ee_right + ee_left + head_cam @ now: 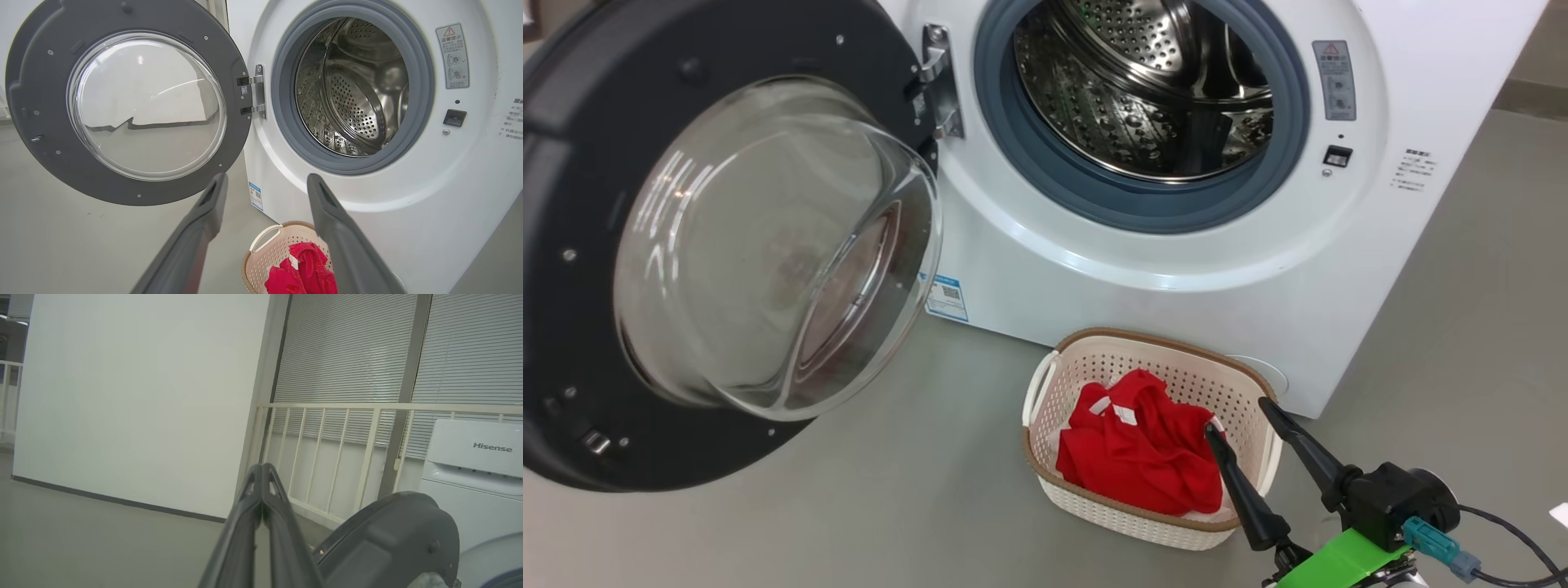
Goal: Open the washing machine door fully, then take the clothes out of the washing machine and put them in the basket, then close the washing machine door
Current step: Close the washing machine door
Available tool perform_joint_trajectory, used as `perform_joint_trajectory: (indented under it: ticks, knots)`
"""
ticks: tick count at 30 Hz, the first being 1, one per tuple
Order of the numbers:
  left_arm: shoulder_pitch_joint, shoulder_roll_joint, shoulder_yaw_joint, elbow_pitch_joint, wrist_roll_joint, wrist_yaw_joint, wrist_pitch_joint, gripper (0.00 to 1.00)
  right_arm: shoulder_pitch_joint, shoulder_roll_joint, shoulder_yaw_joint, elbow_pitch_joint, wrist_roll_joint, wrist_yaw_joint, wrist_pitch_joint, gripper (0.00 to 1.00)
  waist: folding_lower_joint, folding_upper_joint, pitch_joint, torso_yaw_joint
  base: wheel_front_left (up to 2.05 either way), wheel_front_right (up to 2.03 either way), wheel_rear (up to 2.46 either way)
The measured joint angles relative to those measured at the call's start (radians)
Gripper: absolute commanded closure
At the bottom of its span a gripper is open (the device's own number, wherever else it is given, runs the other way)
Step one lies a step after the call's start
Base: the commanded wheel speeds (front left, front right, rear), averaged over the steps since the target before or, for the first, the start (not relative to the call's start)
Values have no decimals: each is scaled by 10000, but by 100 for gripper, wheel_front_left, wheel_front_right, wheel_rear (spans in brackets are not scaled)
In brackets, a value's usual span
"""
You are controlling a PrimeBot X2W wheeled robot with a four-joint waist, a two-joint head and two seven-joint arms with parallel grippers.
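Door stage looks done. The washing machine door stands swung wide, up and well to the left of the right hand, with its glass bowl bulging toward the room.

Right hand: fingers spread wide, nothing between them. It hangs over the near right corner of the basket, its fingertips well above and short of the red clothes.

Clothes: a red heap with a white label, lying inside the basket, well below and ahead of that hand. The basket sits on the floor at the foot of the washing machine.

Drum: above and beyond the right hand. What shows is bare perforated steel, no red. Its lowest front part is hidden behind the grey door seal.

Left hand: fingers pressed together, holding nothing. The door's dark rim lies just below and to its right — contact or not, I cannot tell.

Judgement: unloading seems finished and only closing the door is left. The left hand, beside the door's outer face, looks best placed to push it.
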Motion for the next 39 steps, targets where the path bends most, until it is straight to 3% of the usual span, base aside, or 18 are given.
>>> perform_joint_trajectory:
  ticks: [8,14,22,39]
  knots:
    - [-1763,138,1434,2911,-2533,-184,2046,100,-143,-96,81,52,38,0,0,0,0,0,157,-293,0,0,0]
    - [-2560,313,2251,4282,-4403,-633,4435,100,-225,-155,107,79,40,0,0,0,0,0,306,-403,0,0,0]
    - [-2604,548,2581,4510,-5417,-1187,6276,100,-230,-161,123,100,40,0,0,0,0,0,445,-427,0,0,0]
    - [-1601,282,2449,3607,-6103,-1739,8054,100,-235,-169,196,125,50,0,0,0,0,0,444,-304,0,0,0]
